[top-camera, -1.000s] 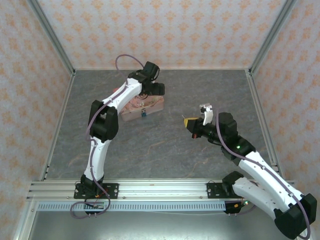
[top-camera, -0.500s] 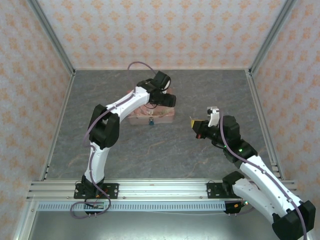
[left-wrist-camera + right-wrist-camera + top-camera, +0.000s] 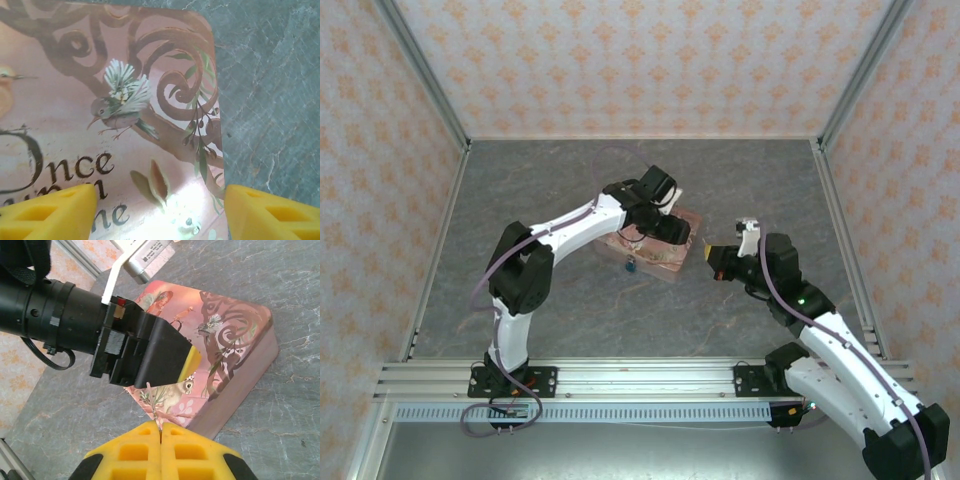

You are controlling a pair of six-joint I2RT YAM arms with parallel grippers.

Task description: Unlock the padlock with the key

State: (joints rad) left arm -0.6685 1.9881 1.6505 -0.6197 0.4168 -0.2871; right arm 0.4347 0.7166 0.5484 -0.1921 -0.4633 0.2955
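The right gripper (image 3: 161, 432) has waffled yellow pads pressed together on one thin silvery key (image 3: 154, 407), a sliver that its wrist camera picks out. Beyond it, the top view shows one tiny teal-blue padlock (image 3: 631, 266) at the near wall of the single round-cornered pink illustrated tin (image 3: 670, 263). The left gripper (image 3: 160, 210) sits over the tin's glossy lid, jaws apart.

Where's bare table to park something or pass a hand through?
Free: the far strip between the pink tin and the back wall; the left side between the left arm and left wall; the near band before the rail. Crowded: mid-table, where the left gripper is over the tin and the right gripper, with the key, nearly meets it.
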